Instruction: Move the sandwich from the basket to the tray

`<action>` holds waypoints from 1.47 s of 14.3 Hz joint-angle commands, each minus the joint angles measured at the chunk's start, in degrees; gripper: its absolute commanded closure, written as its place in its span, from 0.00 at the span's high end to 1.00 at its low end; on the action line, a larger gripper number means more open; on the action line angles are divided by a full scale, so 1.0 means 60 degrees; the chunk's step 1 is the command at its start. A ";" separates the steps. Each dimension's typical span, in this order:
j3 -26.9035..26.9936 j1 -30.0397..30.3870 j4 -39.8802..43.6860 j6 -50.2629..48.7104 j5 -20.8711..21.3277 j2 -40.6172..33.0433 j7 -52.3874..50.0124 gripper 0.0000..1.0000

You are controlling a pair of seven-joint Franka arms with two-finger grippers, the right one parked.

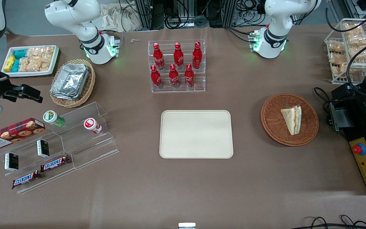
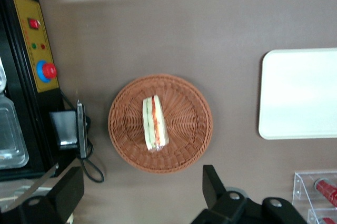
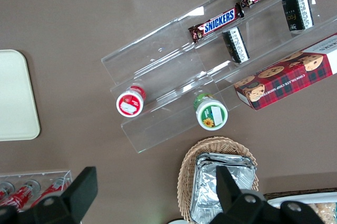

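One sandwich point(image 1: 292, 119) lies in the reddish-brown basket point(image 1: 272, 127), on its side, with the red and green filling stripes showing along its cut edge; in the left wrist view the sandwich point(image 2: 155, 123) sits near the middle of the basket point(image 2: 187, 145). The basket stands on the brown desk point(image 1: 183, 190) toward the working arm's end, well apart from the single cream tray point(image 1: 196, 134), which lies flat near the middle of the desk. The hand point(image 2: 142, 190) hangs above the desk beside the basket, its two dark fingers point(image 2: 211, 183) spread wide with nothing between them, touching neither sandwich nor basket.

Six red cola bottles point(image 1: 178, 55) stand in a clear rack point(image 1: 202, 87), three on each of two steps, farther from the front camera than the tray. Toward the parked arm's end, a clear stepped stand point(image 1: 103, 149) carries two Snickers bars point(image 1: 55, 163), two small dark boxes point(image 1: 43, 148), one cookie box point(image 1: 11, 132) and two small capped bottles point(image 1: 91, 125). One tan basket point(image 1: 87, 89) holds foil containers point(image 1: 70, 81), and one white tray point(image 1: 54, 63) holds snack packets.
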 commanded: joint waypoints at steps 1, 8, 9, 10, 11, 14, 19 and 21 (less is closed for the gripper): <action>0.0020 0.0077 -0.1089 0.0094 -0.0009 -0.0662 0.0014 1.00; 0.0020 0.0077 -0.6365 0.4048 -0.0009 -0.2760 -0.1155 1.00; 0.0020 0.0077 -0.6512 0.4166 -0.0009 -0.2585 -0.1245 1.00; 0.0020 0.0091 -0.6557 0.4168 -0.0009 -0.2308 -0.1289 1.00; 0.0020 0.0178 -0.6558 0.4182 0.0006 -0.2001 -0.1319 1.00; 0.0020 0.0442 -0.6587 0.4357 0.0123 -0.1121 -0.1407 1.00; 0.0020 0.0765 -0.7668 0.5922 -0.0009 -0.0606 -0.1743 1.00; 0.0020 0.0765 -0.7919 0.6130 -0.0009 -0.0417 -0.2108 1.00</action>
